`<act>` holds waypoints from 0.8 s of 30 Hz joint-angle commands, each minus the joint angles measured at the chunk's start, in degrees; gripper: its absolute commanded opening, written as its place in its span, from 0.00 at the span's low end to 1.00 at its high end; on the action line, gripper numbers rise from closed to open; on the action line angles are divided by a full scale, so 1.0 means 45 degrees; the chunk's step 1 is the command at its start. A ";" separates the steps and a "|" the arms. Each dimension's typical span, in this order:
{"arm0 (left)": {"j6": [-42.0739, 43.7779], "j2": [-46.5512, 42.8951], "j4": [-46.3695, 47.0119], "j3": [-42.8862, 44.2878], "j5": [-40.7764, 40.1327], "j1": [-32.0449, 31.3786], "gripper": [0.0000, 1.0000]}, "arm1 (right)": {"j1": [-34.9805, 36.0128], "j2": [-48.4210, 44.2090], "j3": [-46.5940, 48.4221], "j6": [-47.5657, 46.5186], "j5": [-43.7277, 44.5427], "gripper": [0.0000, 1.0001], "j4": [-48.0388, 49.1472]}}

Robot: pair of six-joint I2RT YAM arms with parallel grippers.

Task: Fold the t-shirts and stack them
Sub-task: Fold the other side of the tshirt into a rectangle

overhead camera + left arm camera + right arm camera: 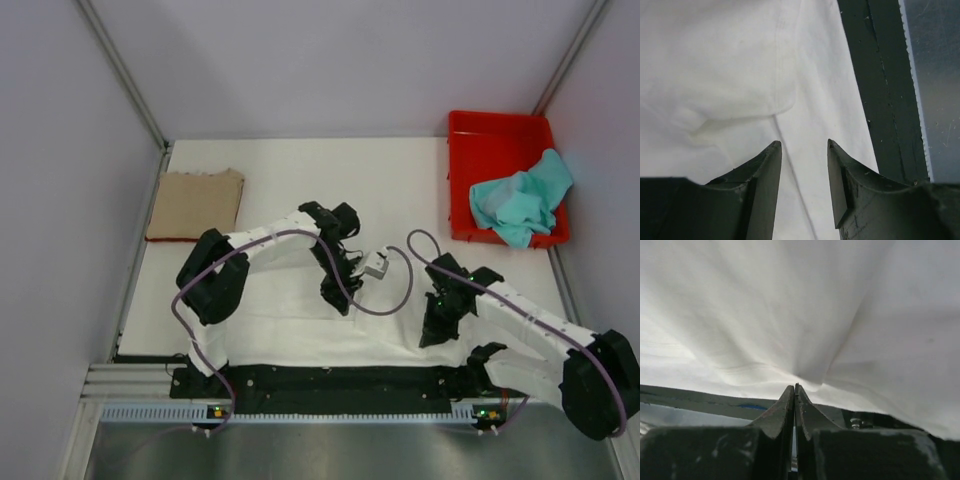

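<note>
Right pincer (794, 386) is clamped shut on a pinch of the white t-shirt (790, 310), which lies spread over the near worktop (400, 180) between the arms, while your left pincer (804, 142) hovers part-open over its seam, holding nothing. Set the left down on the matching edge and close it before you lift, keeping both grips level so the fold lands square. Both arms reach inward with elbows bent and wrists tipped down at the cloth.

White shirt (290, 330), tan shirt (195, 205), teal shirt (520, 200)
</note>
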 commanded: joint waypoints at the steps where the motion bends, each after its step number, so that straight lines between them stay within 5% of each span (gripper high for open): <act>1: -0.1665 -0.1579 0.0532 -0.0293 -0.1412 0.1102 0.46 | -0.0098 -0.1112 0.2918 0.0317 0.2321 0.00 -0.1266; 9: -0.3546 -0.3298 0.2097 -0.2850 -0.6785 0.4245 0.46 | -0.3026 0.1426 0.4372 -0.1597 0.3320 0.09 0.0757; 16: -0.3956 -0.3865 0.3091 -0.5642 -0.8017 0.6922 0.41 | -0.4491 0.4550 0.4195 -0.2574 0.4507 0.04 0.3321; 24: -0.3897 -0.3808 0.5201 -0.8320 -1.1317 0.8641 0.40 | -0.4747 0.7948 0.6321 -0.4078 0.6170 0.02 0.3557</act>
